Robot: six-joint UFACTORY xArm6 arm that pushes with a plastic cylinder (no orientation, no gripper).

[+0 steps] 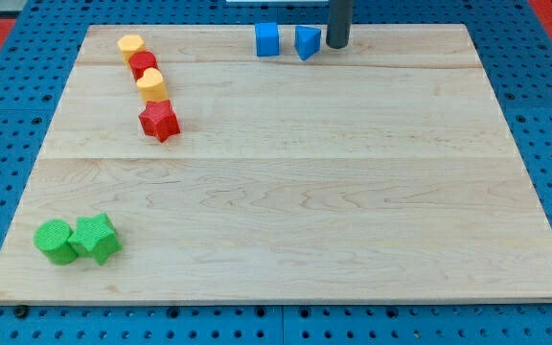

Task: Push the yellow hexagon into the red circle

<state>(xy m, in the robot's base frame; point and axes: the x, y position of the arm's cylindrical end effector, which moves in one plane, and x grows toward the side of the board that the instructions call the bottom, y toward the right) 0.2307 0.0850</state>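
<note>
Two yellow blocks: flank the red circle [143, 64], touching it.
Yellow hexagon [130, 45]: far toward nine o'clock from my tip [338, 45].
Claw: none, only a rod.

Counter [286, 192]: pale wood, fine grain, faint plank seams running across the frame.
Surround [8, 105]: blue pegboard dotted with dark holes; red patches at the upper corners of the frame.
Upper left: yellow hexagon [130, 45], red circle [143, 64], second yellow block [151, 85], red star [159, 122].
Upper centre: blue cube [267, 39], blue wedge-like block [306, 42]; dark grey rod, my tip [338, 46].
Lower left: green cylinder [55, 241], green block [97, 239].
</note>
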